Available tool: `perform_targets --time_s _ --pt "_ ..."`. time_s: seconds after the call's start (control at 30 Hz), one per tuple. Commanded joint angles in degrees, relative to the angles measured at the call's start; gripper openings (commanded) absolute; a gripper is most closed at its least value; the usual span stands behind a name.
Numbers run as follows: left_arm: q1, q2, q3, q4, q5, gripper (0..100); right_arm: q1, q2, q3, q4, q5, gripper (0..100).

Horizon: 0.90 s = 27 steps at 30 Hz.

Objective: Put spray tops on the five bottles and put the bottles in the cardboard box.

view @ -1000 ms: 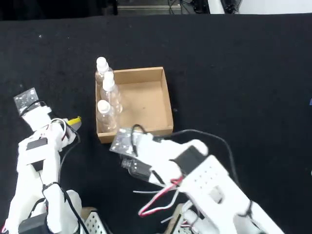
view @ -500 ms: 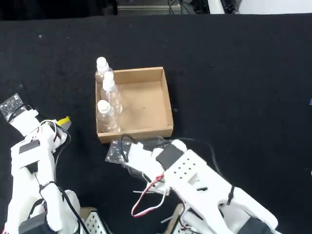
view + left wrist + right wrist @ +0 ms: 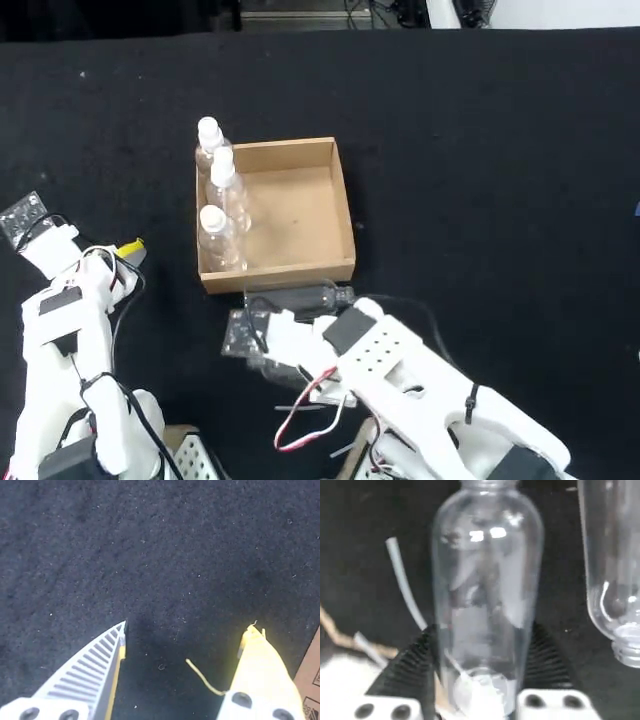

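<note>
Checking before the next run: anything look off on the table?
Yes. A clear bottle lies on its side on the table, just outside the cardboard box's front wall. In the right wrist view, an uncapped bottle is beside the gripped bottle in the right gripper. A loose thread hangs off the left gripper.

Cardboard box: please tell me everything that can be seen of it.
The cardboard box is brown, shallow, roughly square and open on top, resting flat on the black table. Three clear bottles with white spray tops stand in a row along one side wall; the rest of its floor is bare.
</note>
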State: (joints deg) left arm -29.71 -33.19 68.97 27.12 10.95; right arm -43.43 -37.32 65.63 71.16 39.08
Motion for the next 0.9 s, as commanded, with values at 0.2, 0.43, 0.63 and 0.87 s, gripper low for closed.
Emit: perform_targets --time_s 0.2,0.43,0.63,0.87 --pt "-0.04 -0.18 -2.59 -0.09 0.44 33 22.68 -0.13 -19.91 18.11 22.95 2.5" --pt "-0.04 -0.18 -2.68 -0.09 0.44 33 51.69 -0.04 -26.15 25.76 46.68 2.5" --pt "0.04 -0.18 -2.68 -0.09 0.44 33 72.97 0.84 -22.55 11.60 45.36 2.5" --pt "0.04 -0.18 -2.59 -0.09 0.44 33 86.15 12.00 -15.96 -9.41 19.43 4.7"
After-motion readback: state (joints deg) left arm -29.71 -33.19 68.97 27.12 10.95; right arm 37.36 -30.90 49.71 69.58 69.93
